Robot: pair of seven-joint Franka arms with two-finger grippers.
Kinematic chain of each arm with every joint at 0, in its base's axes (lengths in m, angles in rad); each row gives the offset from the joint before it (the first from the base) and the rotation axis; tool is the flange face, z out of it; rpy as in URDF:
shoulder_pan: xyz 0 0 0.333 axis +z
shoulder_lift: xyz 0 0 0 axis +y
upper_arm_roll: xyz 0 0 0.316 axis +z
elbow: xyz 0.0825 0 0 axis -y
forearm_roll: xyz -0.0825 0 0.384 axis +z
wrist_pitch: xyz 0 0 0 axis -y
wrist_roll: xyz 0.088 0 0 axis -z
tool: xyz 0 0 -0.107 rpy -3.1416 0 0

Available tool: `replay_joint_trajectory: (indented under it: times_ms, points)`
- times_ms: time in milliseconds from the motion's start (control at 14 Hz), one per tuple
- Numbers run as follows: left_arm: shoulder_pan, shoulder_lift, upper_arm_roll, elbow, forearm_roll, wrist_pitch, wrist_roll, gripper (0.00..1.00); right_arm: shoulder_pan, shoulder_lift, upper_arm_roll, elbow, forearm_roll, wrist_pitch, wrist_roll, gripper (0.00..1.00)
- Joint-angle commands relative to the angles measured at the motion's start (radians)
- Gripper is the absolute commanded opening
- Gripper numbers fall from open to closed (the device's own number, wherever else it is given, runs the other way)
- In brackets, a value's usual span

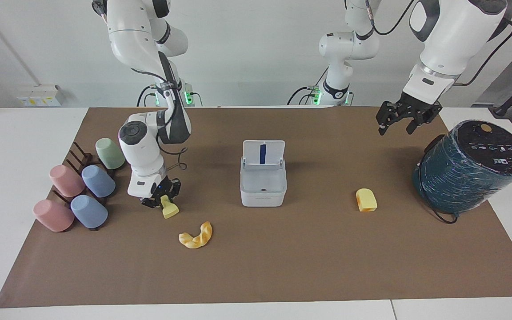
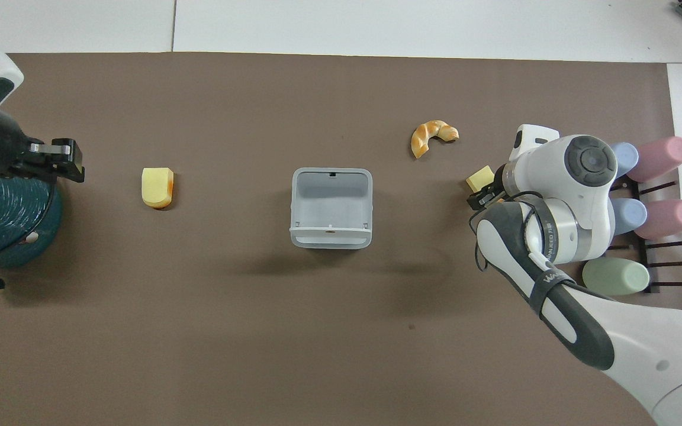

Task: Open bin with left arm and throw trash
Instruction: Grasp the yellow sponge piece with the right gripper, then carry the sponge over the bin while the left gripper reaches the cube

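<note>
The white bin [image 1: 263,192] stands mid-mat with its lid [image 1: 263,154] upright and open, blue strip showing; it also shows in the overhead view [image 2: 331,236]. My right gripper [image 1: 162,202] is low at the mat, closing on a pale yellow block [image 1: 170,210], which also shows in the overhead view [image 2: 479,177]. The golden croissant [image 1: 196,235] lies on the mat beside that block, farther from the robots. A second pale yellow block [image 1: 366,199] lies toward the left arm's end. My left gripper [image 1: 402,123] is open and empty, raised over the mat beside the teal cylinder.
A big dark teal wrapped cylinder [image 1: 471,166] stands at the left arm's end of the mat. A rack with several pastel cups [image 1: 80,189] stands at the right arm's end, close beside the right arm's wrist.
</note>
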Motion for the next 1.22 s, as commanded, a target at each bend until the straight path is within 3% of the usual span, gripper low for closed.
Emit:
replay_joint_trajectory:
  times_ms: [0, 143, 287, 502, 788, 1147]
  points:
    - [-0.002, -0.046, -0.001, -0.066, 0.024, 0.047, 0.037, 1.00, 0.003, -0.029, 0.003, 0.025, 0.016, -0.065, 0.073, 0.00]
    - [0.002, -0.046, -0.001, -0.069, 0.036, 0.058, 0.062, 1.00, 0.005, -0.087, 0.009, 0.065, 0.026, -0.153, 0.175, 0.00]
    - [0.007, -0.047, -0.002, -0.086, 0.037, 0.081, 0.063, 1.00, 0.006, -0.132, 0.041, 0.108, 0.129, -0.229, 0.275, 0.00]
    - [0.008, -0.046, -0.001, -0.088, 0.038, 0.093, 0.068, 1.00, 0.008, -0.134, 0.092, 0.192, 0.259, -0.277, 0.430, 0.00]
    - [0.014, -0.043, -0.001, -0.088, 0.038, 0.101, 0.091, 1.00, 0.014, -0.126, 0.176, 0.210, 0.410, -0.221, 0.725, 0.00]
    - [0.016, -0.003, -0.002, -0.153, 0.038, 0.213, 0.091, 1.00, 0.146, -0.102, 0.181, 0.199, 0.497, -0.078, 0.933, 0.00]
